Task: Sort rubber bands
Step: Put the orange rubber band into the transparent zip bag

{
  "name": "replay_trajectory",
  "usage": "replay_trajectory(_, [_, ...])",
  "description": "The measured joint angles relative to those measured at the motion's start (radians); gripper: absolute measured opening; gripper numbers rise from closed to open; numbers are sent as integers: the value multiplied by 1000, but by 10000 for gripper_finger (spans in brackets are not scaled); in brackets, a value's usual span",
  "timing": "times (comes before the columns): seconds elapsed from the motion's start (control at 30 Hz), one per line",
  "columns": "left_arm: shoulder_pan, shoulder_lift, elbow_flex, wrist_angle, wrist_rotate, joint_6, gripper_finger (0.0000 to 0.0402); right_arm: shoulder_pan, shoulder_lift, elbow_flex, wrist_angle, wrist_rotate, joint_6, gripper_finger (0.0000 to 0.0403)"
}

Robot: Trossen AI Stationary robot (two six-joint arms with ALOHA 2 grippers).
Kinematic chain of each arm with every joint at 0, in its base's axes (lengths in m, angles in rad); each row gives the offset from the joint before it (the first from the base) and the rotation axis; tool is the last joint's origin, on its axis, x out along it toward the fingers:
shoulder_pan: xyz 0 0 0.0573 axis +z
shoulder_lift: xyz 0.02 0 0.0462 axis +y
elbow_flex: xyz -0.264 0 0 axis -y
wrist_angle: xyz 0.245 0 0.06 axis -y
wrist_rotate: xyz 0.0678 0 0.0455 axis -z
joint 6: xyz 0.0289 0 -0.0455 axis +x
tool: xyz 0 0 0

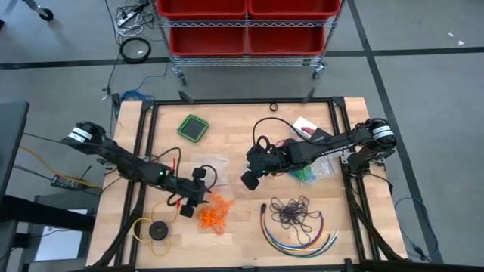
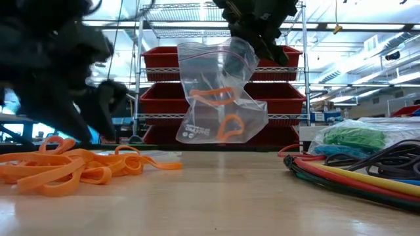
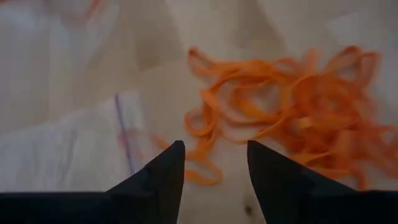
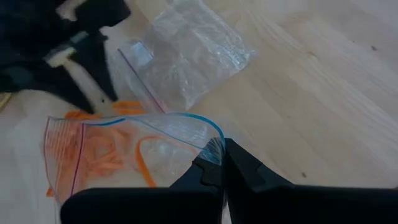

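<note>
A pile of orange rubber bands point(image 1: 214, 213) lies on the wooden table near its front left. My left gripper point(image 3: 214, 152) stands open right over the pile's edge point(image 3: 205, 168), pointing slantwise down; no band shows between its fingers. My right gripper point(image 4: 219, 163) is shut on a clear zip bag point(image 2: 223, 92), which hangs at mid-table with a few orange bands point(image 2: 226, 124) inside. Green bands point(image 2: 351, 137) lie in a bag at the right. Dark purple bands point(image 1: 291, 211) lie loose near the front. My right gripper pinches the clear bag's open rim at one corner point(image 4: 213, 147) between its two fingertips, coming slantwise from above. The bag hangs below the fingers, clear of the table, mouth gaping, with orange bands in its lower part point(image 4: 102, 155).
A second clear bag point(image 4: 186, 56) lies flat on the table beyond the held one. Long multicoloured cables point(image 1: 299, 236) curve along the front right. A yellow ring with a black disc point(image 1: 155, 229) lies front left, a green square pad point(image 1: 193, 127) at the back. Red bins point(image 1: 246, 30) stand behind the table.
</note>
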Motion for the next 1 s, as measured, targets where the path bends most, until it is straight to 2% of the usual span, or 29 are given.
replay_trajectory(0.47, [56,143,-5,77,68,12,111,-5,0,0,1,4,-7,0])
replay_trajectory(0.67, [56,137,-5,64,-9,54,13,-4,0,0,-3,-1,-8,0])
replay_trajectory(0.8, [56,92,36,-74,-51,71,4,-4,0,0,-6,-2,-9,0])
replay_trajectory(1.0, [40,-25,181,-373,-126,107,2,-4,0,0,-6,-2,-10,0])
